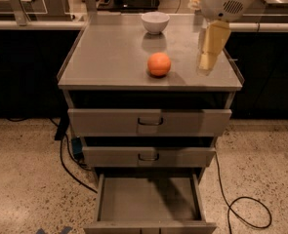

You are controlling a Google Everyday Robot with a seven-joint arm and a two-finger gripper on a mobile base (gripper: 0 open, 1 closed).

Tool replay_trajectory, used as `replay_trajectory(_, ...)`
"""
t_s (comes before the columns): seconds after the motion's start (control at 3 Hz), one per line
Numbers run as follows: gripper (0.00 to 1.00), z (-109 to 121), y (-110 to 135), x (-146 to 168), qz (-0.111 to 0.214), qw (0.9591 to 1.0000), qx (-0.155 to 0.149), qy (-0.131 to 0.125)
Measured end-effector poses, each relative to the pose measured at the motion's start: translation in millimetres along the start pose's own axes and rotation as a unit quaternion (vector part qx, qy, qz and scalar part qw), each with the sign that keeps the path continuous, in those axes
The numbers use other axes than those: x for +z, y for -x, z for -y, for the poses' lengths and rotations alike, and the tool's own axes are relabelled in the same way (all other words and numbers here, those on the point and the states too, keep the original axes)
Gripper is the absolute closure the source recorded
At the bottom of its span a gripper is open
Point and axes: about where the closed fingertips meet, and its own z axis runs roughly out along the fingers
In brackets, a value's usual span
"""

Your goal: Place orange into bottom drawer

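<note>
The orange sits on the grey cabinet top, a little right of centre, in front of the white bowl. The bottom drawer is pulled out and its grey tray shows nothing inside. My gripper hangs from the white arm at the upper right, its yellowish fingers pointing down over the right part of the top, to the right of the orange and apart from it.
Two upper drawers with dark loop handles are shut. Black cables lie on the speckled floor at both sides of the cabinet. Counters and dark cabinets stand behind.
</note>
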Motion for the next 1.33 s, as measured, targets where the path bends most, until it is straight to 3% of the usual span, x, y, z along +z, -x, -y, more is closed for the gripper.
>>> replay_trajectory(0.33, 0.0, 18.8, -1.1, 32.5, 0.045, 0.9989, 0.013, -0.007)
replay_trajectory(0.67, 0.0, 42.7, -15.2, 86.6, 0.052, 0.9984, 0.023, 0.008)
replay_trajectory(1.33, 0.0, 47.5, -9.3, 95.1, 0.058, 0.9982, 0.016, 0.01)
